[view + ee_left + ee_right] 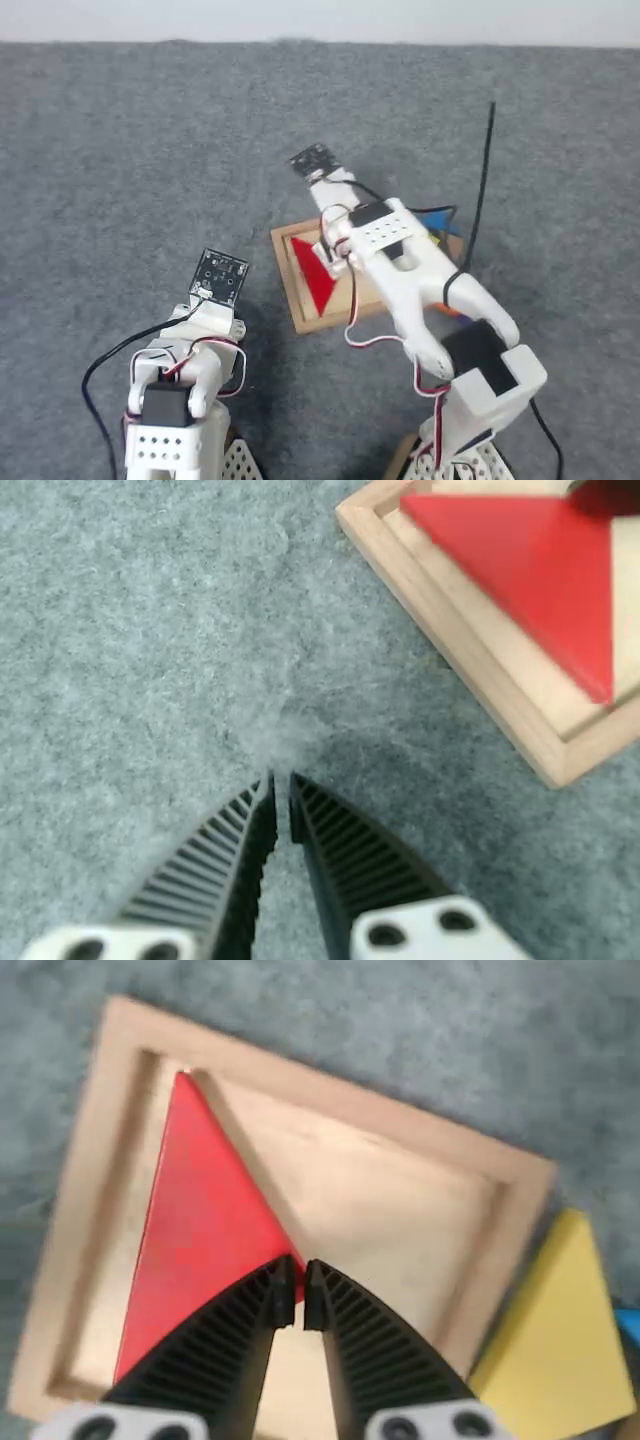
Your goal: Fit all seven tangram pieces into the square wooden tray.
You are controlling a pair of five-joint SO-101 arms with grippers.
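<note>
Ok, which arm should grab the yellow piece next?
Right, probably. The right gripper hangs over the tray, near the yellow piece; the left gripper sits over carpet on the tray's far side.

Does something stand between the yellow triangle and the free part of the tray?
Only the tray's rim lies between the yellow triangle and the bare floor. The red triangle lies at the opposite side. The right gripper, shut, hangs above the tray at the red triangle's tip.
</note>
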